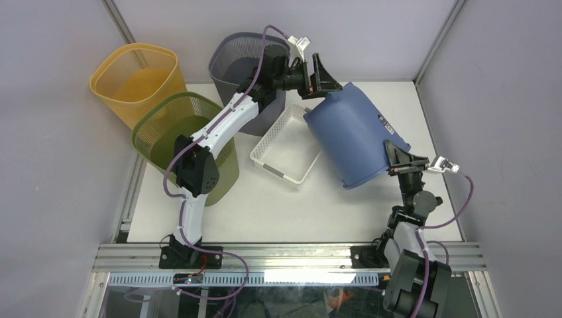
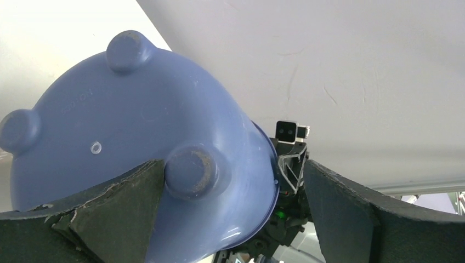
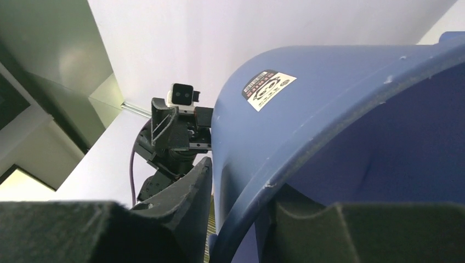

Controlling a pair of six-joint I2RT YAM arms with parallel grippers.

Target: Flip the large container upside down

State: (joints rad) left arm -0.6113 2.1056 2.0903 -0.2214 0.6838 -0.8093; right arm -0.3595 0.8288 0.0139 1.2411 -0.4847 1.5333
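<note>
1. Between the two grippers, above the far right part of the table (image 1: 219,218), the blue container (image 1: 351,136) is being held tipped on a slant. Its mouth is being pointed down toward the near right.
2. Its long axis is being run from the left gripper (image 1: 320,74), at the footed base (image 2: 126,131), to the right gripper (image 1: 401,159), at the rim (image 3: 329,126).
3. The rim is being pinched by the right gripper, with one finger outside the wall and one inside.
4. The left gripper is being held spread. One finger appears to be pressed against the base beside a foot (image 2: 192,171), and the other is standing clear.
5. By judgement, the turn is being decided at the base. It is nearest the left arm and needs lifting over the rim, while the white basket (image 1: 286,146) just beside the container is avoided.
</note>
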